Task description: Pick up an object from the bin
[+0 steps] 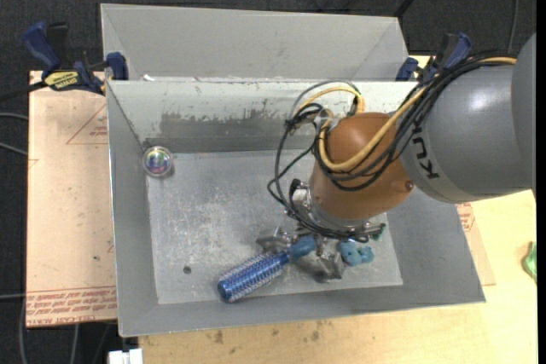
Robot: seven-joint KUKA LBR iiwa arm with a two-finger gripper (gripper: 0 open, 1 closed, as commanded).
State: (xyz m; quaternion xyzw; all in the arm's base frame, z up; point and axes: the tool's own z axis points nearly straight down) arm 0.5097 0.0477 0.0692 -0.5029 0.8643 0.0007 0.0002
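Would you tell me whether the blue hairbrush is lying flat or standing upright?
Lying flat: the blue hairbrush stretches lengthwise along the bin floor, its handle end reaching under the gripper.

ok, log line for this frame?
gripper: low in bin, front right | over: handle end of blue hairbrush | beside: small teal piece | apart: shiny ball, back left

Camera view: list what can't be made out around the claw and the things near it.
1. Claw: largely covered by the arm's orange cover and cables; whether it holds anything can't be told.
2. Blue bristled brush: its handle end runs under the claw, hidden.
3. Small light-blue thing beside the claw: partly under the wrist, too small to identify.
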